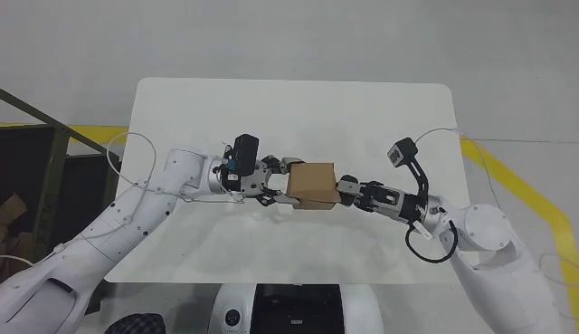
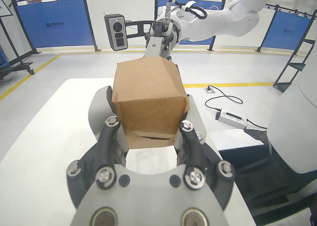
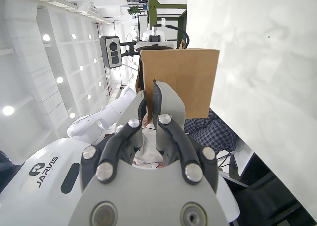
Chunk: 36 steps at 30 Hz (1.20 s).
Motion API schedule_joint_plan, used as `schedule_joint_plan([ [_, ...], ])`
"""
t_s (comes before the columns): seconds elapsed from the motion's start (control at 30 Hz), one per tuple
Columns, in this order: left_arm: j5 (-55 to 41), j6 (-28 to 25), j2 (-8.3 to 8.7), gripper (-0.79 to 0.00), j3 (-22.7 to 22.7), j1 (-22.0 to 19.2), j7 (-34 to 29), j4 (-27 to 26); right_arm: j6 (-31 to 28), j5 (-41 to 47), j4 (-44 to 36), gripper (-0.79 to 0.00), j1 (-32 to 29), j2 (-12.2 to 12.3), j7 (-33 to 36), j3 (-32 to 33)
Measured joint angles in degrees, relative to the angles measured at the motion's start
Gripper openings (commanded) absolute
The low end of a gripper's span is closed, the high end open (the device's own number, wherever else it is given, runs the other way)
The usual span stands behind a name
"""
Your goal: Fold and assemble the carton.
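Observation:
A small brown carton [image 1: 312, 184] is held between both grippers over the front middle of the white table [image 1: 289, 108]. My left gripper [image 1: 279, 181] has its fingers against two opposite sides of the carton [image 2: 146, 78], one finger [image 2: 99, 110] on each side. A folded flap with a slit shows on the carton's near face. My right gripper [image 1: 346, 192] is at the opposite end, shut on the edge of a wall of the carton [image 3: 183, 73], with its fingertips [image 3: 156, 90] pinching the cardboard. The right gripper [image 2: 156, 47] also shows beyond the carton in the left wrist view.
A dark green frame [image 1: 36, 139] stands off the table's left side. On the floor beyond the table lies a power adapter [image 2: 231, 118] with a cable. Yellow floor lines [image 1: 507, 176] run past the table's right edge.

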Motion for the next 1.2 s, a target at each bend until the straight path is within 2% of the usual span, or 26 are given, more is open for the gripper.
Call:
schedule_joint_plan([
  [0.2,0.0,0.0,0.0,-0.486,0.0,0.0,0.0,0.0,0.5,-1.43,-1.28,-0.779,-0.23,-0.03,-0.29,-1.04],
  [0.43,0.0,0.01,0.0,-0.486,0.0,0.0,0.0,0.0,-0.79,-0.21,-1.63,-0.656,-2.38,0.14,-0.87,0.59],
  [0.5,0.0,0.01,0.0,-0.486,0.0,0.0,0.0,0.0,-1.2,0.17,-1.86,-0.668,-2.98,0.2,-0.64,1.11],
  [0.63,0.0,0.01,0.0,-0.486,0.0,0.0,0.0,0.0,-2.01,0.83,-2.51,-0.754,-4.26,0.34,0.05,2.01],
  [0.77,0.0,0.01,0.0,-0.489,0.0,0.0,0.0,0.0,-2.54,1.0,-3.13,-0.785,-5.21,0.44,0.64,2.47],
  [1.2,0.0,0.0,0.0,-0.489,0.0,0.0,0.0,0.0,-2.09,0.78,-3.01,-0.785,-4.65,0.39,1.58,1.14],
])
